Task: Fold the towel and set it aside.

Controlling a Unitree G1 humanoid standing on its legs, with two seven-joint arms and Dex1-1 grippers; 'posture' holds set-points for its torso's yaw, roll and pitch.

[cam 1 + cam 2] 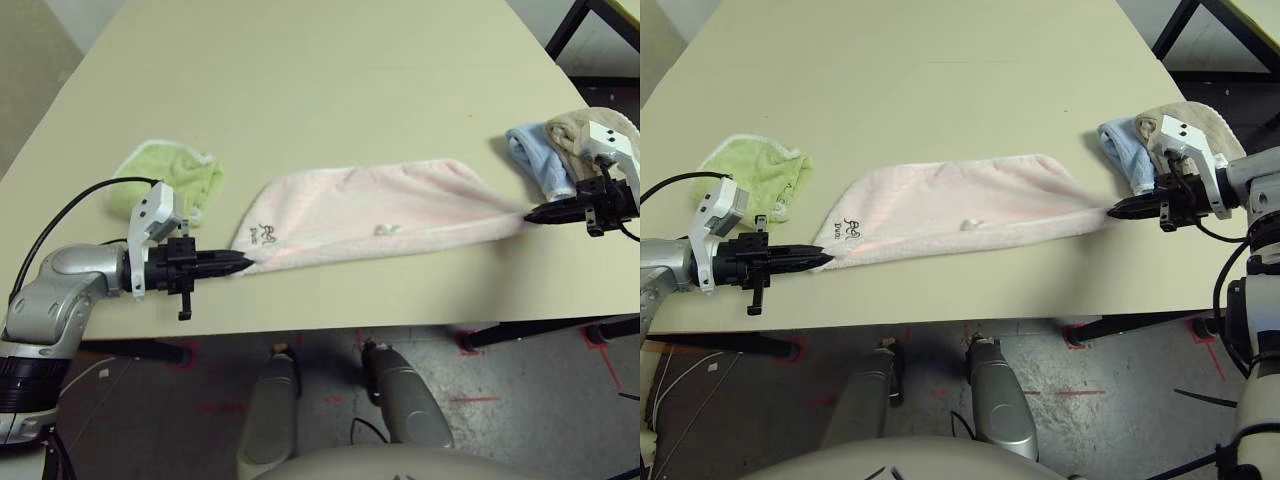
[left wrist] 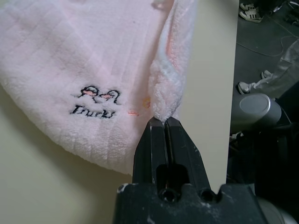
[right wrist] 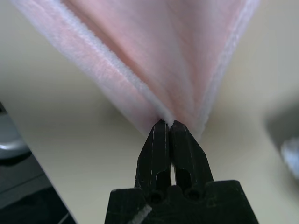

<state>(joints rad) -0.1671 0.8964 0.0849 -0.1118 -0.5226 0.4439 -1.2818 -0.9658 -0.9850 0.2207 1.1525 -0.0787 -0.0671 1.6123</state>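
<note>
Table, towel between pinching grippers

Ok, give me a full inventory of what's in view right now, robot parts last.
towel: one, pale pink with a dark logo, stretched along the table's near edge between both tools.
green cloth: one, lime green, crumpled on the table beyond the towel's left end.
blue cloth: one, light blue, bunched beyond the towel's right end.
beige cloth: one, tan, beside the blue cloth at the table's right edge.
table: one, cream top.
left tool: black, shut on the towel's left corner.
right tool: black, shut on the towel's right corner.
</note>
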